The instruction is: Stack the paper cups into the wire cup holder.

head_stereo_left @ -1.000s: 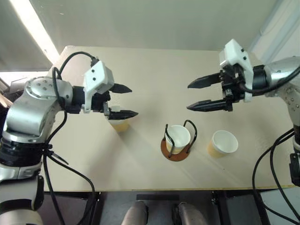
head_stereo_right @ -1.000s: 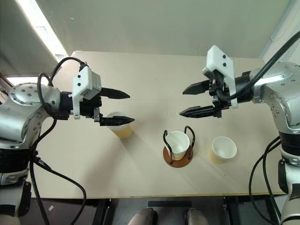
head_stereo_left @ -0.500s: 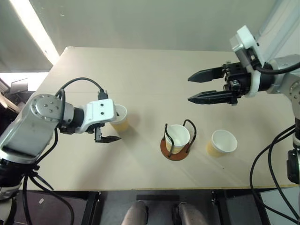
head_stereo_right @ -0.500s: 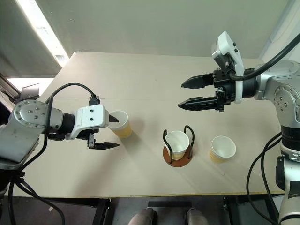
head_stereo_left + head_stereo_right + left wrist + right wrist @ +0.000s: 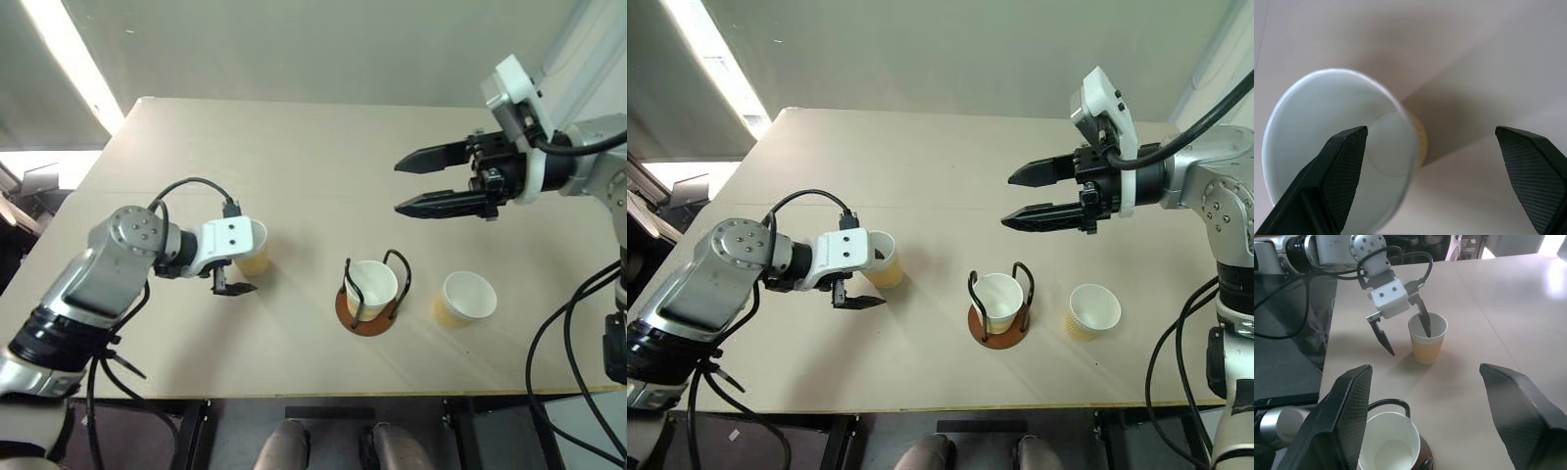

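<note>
so the wire cup holder [image 5: 370, 294] is sitting near the front edge of the table [image 5: 323, 157] with 1 paper cup [image 5: 371, 286] standing inside its loops. a 2nd cup [image 5: 466, 299] is standing just right of the holder, not touching. the 3rd cup [image 5: 251, 247] is well off to the holder's left, and the left gripper [image 5: 1403, 328] is straddling its rim, fingers spread, 1 finger [image 5: 1425, 321] dipping inside the cup and the other outside. the right gripper [image 5: 416, 182] is hanging above the table behind the holder, fingers spread and gripping nothing.
</note>
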